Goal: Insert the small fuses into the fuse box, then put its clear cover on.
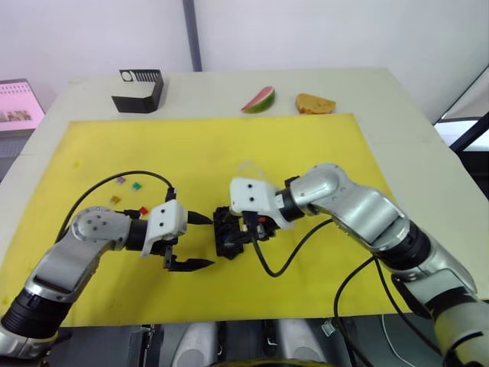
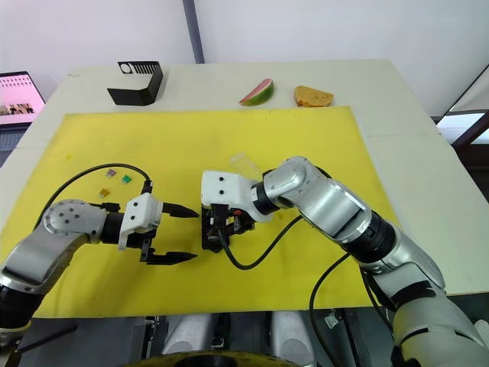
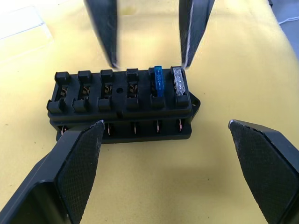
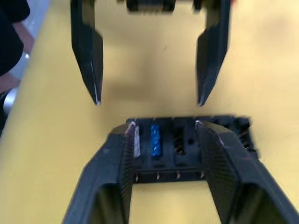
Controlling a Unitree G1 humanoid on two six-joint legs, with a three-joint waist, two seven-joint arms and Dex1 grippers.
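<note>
I'm hovering my right fingers (image 4: pixel 166 154), narrowly parted, over the stiff, light fuse box (image 3: pixel 122 103), left fingers (image 1: pixel 200 241) wide; loose fuses (image 1: pixel 135 186) tiny, slippery, needing edge pinches.

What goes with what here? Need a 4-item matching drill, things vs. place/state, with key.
Things:
1. blue fuse
2. left tool
3. clear cover
4. loose fuses

Place or state:
A. lying on the yellow mat just beyond the right arm, not on the box
B. seated in a slot of the fuse box, beside a clear-grey fuse
C. scattered on the mat on the robot's left side, beyond the left arm
D. open, holding nothing, aimed at the fuse box

Pairs: 1-B, 2-D, 3-A, 4-C
</note>
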